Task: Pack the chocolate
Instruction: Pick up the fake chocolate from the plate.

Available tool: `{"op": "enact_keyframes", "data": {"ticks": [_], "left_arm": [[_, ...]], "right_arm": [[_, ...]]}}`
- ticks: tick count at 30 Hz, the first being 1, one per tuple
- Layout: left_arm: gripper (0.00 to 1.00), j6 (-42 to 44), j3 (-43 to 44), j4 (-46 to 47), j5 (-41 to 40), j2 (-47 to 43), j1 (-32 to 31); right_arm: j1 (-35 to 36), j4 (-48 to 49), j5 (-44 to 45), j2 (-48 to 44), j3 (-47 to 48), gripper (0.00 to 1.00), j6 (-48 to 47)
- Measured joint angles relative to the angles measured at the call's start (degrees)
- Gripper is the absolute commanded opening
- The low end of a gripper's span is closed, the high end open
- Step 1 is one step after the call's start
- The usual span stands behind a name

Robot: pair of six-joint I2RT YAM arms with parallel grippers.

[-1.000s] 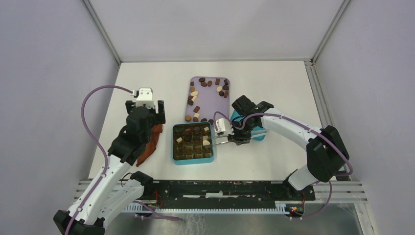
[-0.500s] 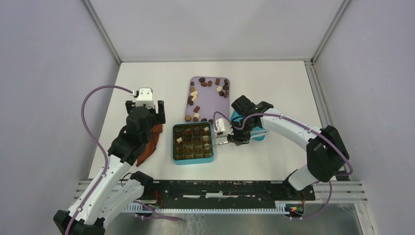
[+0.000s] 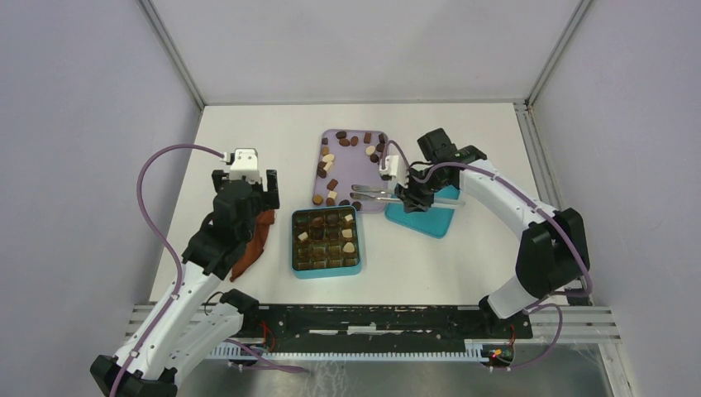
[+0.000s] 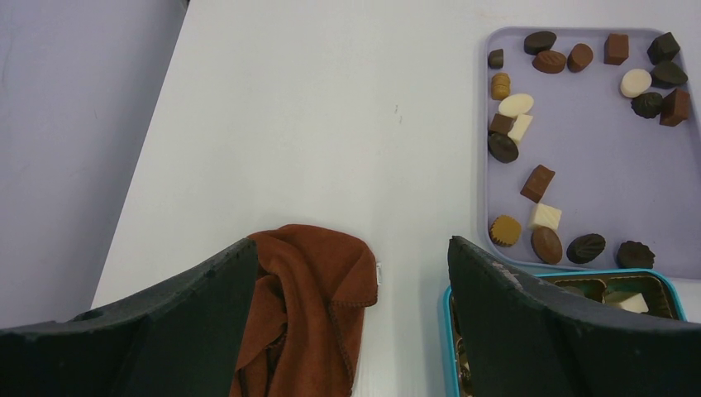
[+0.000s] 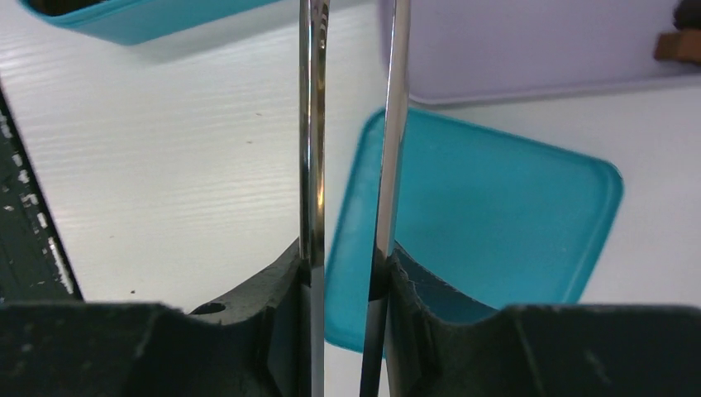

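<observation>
most of the chocolate is loose on the lavender tray, about twenty pieces: dark, mid brown and cream, mixed shapes, bunched along the tray's left side and far end. the rest sits in the teal box, just on the near side of the tray. its brown gridded insert has brown pieces in the far row and four cream ones, three in the right column and one at the left. can't tell from the top view how many of the other cells are filled.

teal lid lies flat on the table right of the box, by the tray's near right corner.

right gripper is clamped on metal tweezers. it's above the lid, and the tweezers point left over the tray's near end. blades are apart and nothing shows between them.

left gripper is wide open and empty, hanging over a reddish-brown cloth crumpled on the table left of the box.
</observation>
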Motion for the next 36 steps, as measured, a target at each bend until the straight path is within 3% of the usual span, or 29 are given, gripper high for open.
{"op": "enact_keyframes", "data": {"ticks": [10, 16, 36], "left_arm": [[0.90, 0.00, 0.00, 0.00, 0.26, -0.39, 0.00], [0.90, 0.00, 0.00, 0.00, 0.35, -0.50, 0.00], [0.90, 0.00, 0.00, 0.00, 0.37, -0.66, 0.00]], "right_arm": [[-8.35, 4.17, 14.10, 7.54, 6.80, 0.39, 6.99], [-8.61, 4.31, 20.90, 13.11, 12.35, 0.41, 7.17], [-8.61, 0.17, 22.62, 25.18, 24.13, 0.49, 7.41]]}}
